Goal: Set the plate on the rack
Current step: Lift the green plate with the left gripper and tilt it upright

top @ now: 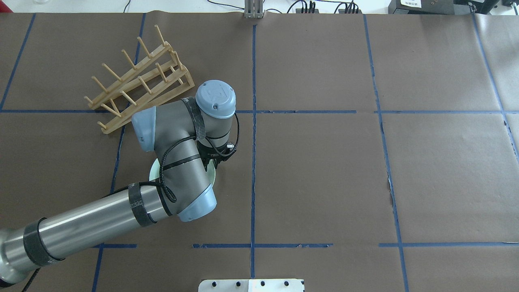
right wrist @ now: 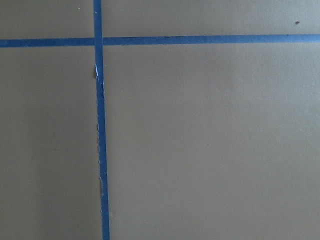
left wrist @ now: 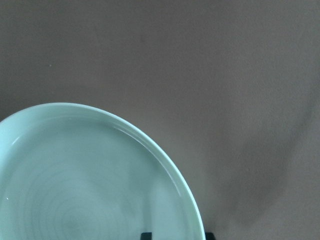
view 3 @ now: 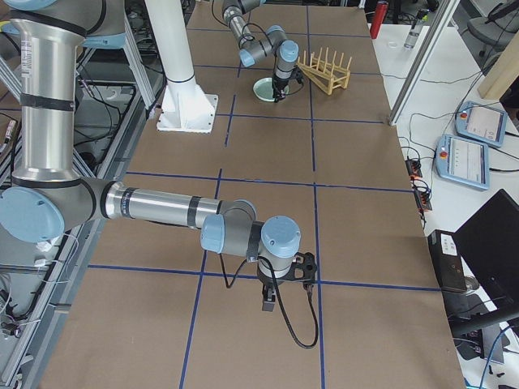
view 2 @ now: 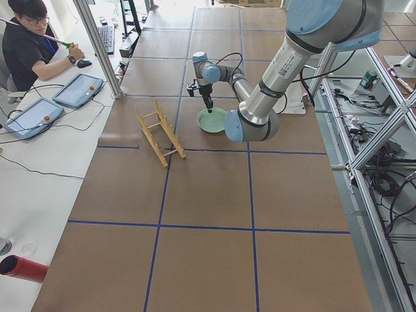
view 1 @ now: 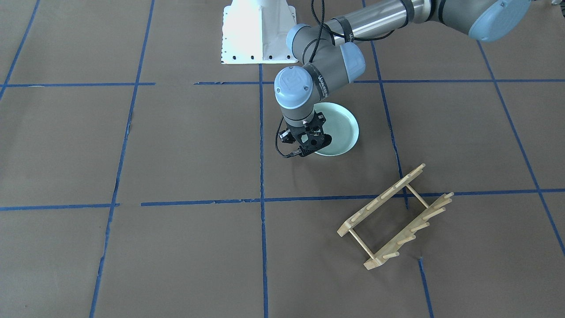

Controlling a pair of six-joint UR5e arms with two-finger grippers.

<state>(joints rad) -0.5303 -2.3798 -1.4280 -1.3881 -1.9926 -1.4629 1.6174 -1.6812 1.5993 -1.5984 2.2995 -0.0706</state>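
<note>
The pale mint-green plate (view 1: 342, 126) lies flat on the brown table, mostly hidden under my left arm in the overhead view (top: 212, 179). My left gripper (view 1: 312, 143) points down at the plate's edge, closing. In the left wrist view the plate (left wrist: 75, 185) fills the lower left, and the gripper (left wrist: 176, 236) has one dark fingertip (left wrist: 146, 235) inside the rim and one outside. The light-wood rack (view 1: 380, 198) stands apart from the plate, empty, at the far left in the overhead view (top: 162, 97). My right gripper (view 3: 272, 296) hangs over bare table far from both; I cannot tell its state.
Blue tape lines (right wrist: 98, 125) grid the brown table cover. The robot's white base plate (view 1: 258, 33) is at the table's near edge. An operator (view 2: 29, 39) sits with tablets (view 2: 78, 90) beyond the rack. A red cylinder (view 2: 23, 268) lies on the white side table.
</note>
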